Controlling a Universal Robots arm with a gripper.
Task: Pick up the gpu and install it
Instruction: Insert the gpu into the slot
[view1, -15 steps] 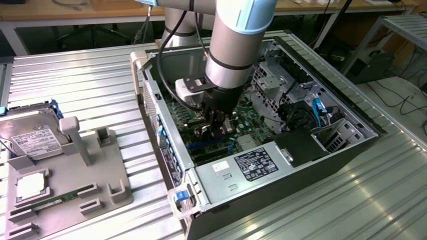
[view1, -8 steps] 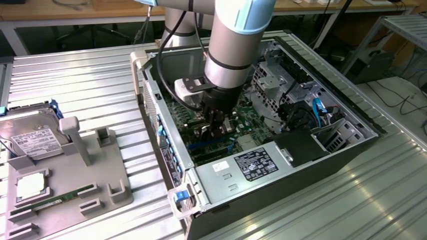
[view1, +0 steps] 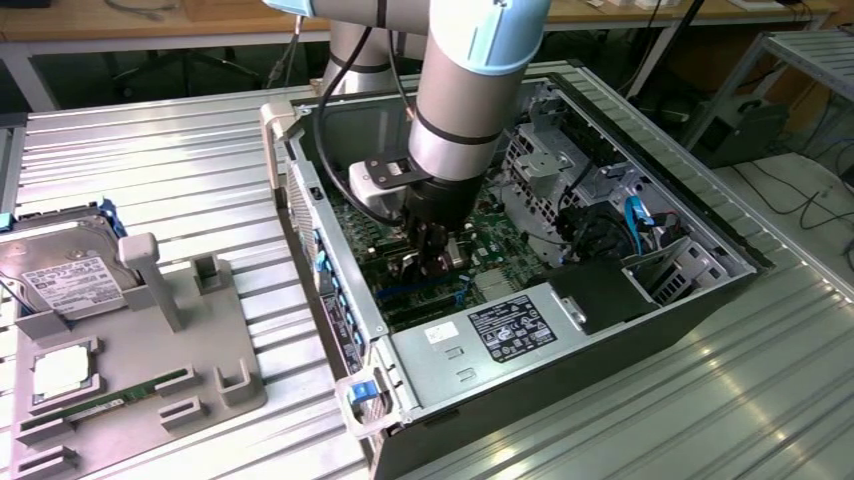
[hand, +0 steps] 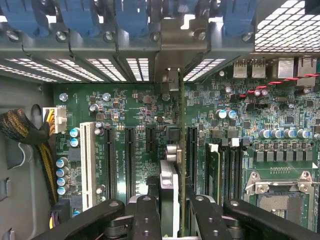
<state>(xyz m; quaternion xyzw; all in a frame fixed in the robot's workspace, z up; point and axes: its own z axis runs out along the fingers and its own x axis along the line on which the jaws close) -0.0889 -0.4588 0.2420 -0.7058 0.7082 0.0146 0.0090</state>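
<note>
Exterior view: the arm reaches into the open computer case (view1: 400, 390), its gripper (view1: 438, 262) low over the motherboard (view1: 501, 245); a hard drive (view1: 60, 275) rests on the grey fixture (view1: 147, 370) at the exterior view's left. Wrist view: the fingers (hand: 145, 220) clamp the gpu (hand: 182, 165), held edge-on and upright among the expansion slots (hand: 129, 155), its bracket end at the rear slot openings (hand: 137, 67).

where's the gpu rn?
In the exterior view, the thin dark gpu card is inside the open computer case, held edge-down in the black gripper over the green motherboard.
</note>
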